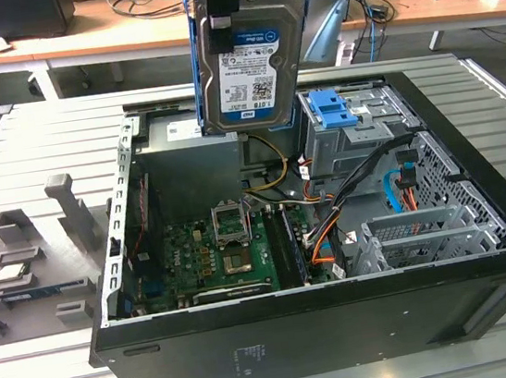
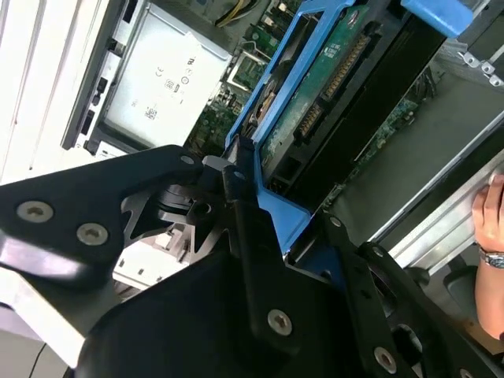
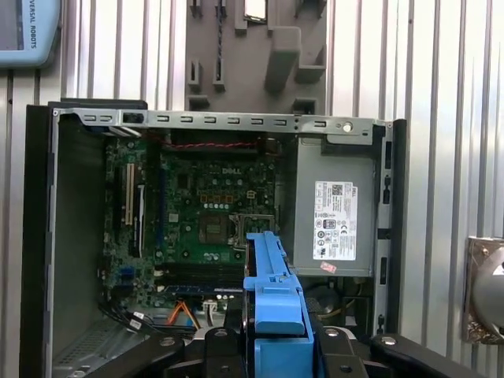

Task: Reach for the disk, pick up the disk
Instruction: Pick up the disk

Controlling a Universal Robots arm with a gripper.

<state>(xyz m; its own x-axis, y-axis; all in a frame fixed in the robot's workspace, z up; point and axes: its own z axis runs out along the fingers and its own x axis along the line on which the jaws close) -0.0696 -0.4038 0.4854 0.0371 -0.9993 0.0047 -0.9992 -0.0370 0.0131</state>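
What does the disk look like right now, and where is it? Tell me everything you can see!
The disk is a flat silver metal box with a white-and-blue label and blue plastic rails along its sides. In the exterior view it hangs upright in the air above the open computer case, label facing the camera, touching nothing below. The gripper clamps it from the top; in the second wrist view its black fingers press on the flat faces, and the disk's green circuit board shows underneath.

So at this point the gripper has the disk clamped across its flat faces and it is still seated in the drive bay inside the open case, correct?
Not quite. The gripper does clamp the disk across its flat faces, but the disk is not in the bay: the exterior view shows it hanging upright above the open computer case, clear of the drive cage.
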